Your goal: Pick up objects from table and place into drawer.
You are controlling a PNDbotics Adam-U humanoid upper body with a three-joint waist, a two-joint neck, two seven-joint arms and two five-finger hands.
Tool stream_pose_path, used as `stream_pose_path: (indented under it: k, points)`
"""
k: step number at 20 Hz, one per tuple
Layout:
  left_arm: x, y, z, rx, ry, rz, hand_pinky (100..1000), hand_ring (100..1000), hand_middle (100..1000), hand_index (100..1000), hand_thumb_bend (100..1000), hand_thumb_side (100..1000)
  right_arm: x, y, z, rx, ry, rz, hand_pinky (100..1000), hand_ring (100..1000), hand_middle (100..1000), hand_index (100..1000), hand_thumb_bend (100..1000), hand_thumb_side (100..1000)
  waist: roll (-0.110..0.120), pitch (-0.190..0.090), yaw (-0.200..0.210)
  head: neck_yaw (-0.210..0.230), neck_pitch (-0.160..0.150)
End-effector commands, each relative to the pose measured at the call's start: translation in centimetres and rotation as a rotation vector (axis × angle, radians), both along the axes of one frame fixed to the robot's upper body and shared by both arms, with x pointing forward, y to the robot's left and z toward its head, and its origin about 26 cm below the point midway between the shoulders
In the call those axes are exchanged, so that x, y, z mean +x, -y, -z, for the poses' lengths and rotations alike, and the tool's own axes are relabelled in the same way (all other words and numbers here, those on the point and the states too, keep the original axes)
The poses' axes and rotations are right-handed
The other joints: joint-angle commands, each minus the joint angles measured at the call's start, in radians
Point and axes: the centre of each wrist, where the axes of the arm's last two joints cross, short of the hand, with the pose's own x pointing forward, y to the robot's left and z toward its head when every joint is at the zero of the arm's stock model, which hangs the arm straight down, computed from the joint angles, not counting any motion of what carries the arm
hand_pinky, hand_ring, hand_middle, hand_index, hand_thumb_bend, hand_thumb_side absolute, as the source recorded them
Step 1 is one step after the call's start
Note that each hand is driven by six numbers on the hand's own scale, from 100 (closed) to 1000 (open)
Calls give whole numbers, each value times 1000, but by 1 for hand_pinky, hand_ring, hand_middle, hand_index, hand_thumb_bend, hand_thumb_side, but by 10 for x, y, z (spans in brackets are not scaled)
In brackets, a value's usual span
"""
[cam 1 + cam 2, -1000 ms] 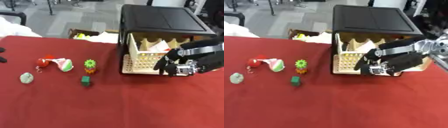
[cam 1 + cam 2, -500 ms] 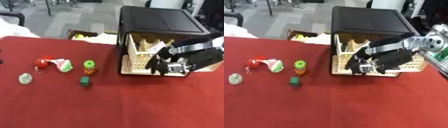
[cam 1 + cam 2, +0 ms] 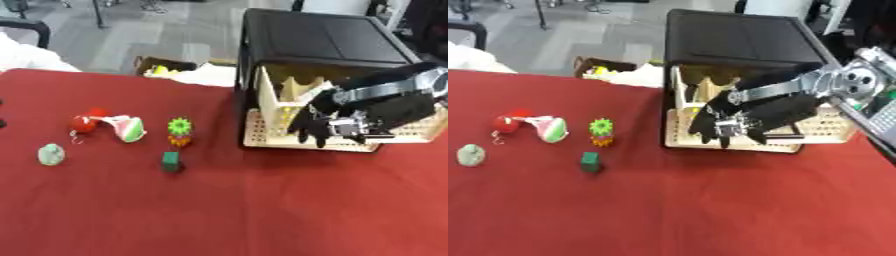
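Observation:
A black cabinet [image 3: 324, 35] stands at the back right of the red table [image 3: 219, 210], its cream perforated drawer [image 3: 260, 142] pulled open. My right hand [image 3: 724, 120] hangs over the drawer's front left part, fingers spread downward, open, with nothing seen in it. To the left lie a green gear-shaped toy [image 3: 179, 126] on an orange base, a dark green block [image 3: 171, 161], a white, green and pink piece [image 3: 127, 128] beside a red ball [image 3: 83, 122], and a pale green round thing [image 3: 51, 154]. A dark sliver of my left hand [image 3: 2, 122] shows at the left edge.
Behind the table's far edge sits a cardboard box [image 3: 162, 66] with something yellow in it, and a white cloth [image 3: 210, 75] beside the cabinet. White fabric [image 3: 26, 55] lies at the far left corner.
My right hand has moved slightly left along the drawer. The toys on the table have not moved.

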Motion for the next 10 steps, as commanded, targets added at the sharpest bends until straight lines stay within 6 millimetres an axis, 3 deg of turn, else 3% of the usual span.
stream_pose_path:
  k: [1,10]
  points:
    - [-2,1,-9,7,34,9,448,569,565,831,100,978,-7,8,-11,-6,31,18,285,661,726,901,100,1000,4,-10,3,-6,-9]
    - [-2,2,-10,7,39,13,447,568,565,831,100,981,-4,12,-9,32,29,51,275,661,727,902,100,1000,5,6,15,-9,-17]
